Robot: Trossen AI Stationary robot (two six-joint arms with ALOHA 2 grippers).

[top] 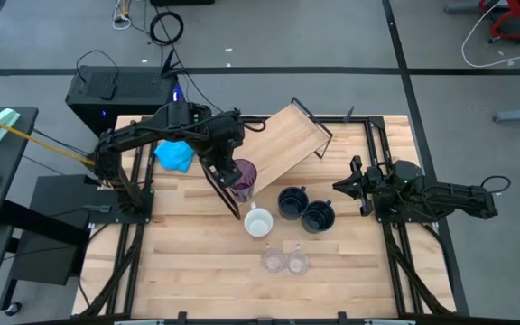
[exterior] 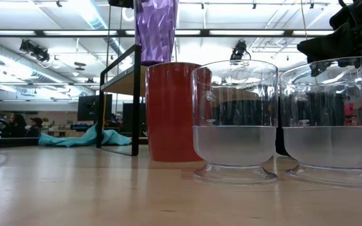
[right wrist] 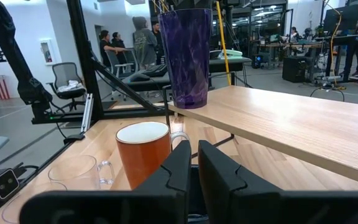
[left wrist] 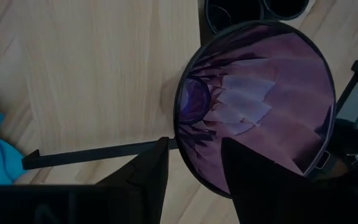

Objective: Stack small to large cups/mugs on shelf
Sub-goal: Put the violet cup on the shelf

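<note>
As the purple tumbler (top: 243,178) sits on the shelf (top: 287,143) edge, my left claw (left wrist: 194,163) spreads around its rim — right claw (right wrist: 192,163) pressed together, waiting.

Grey floor (top: 350,36), ceiling strip lights (exterior: 55,31)

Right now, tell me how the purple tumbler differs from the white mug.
The purple tumbler is tall, translucent and without a handle; the white mug is short, opaque and has a handle. The tumbler stands on the corner of the shelf, under the left gripper; the mug stands on the tabletop. Both are upright and empty.
</note>
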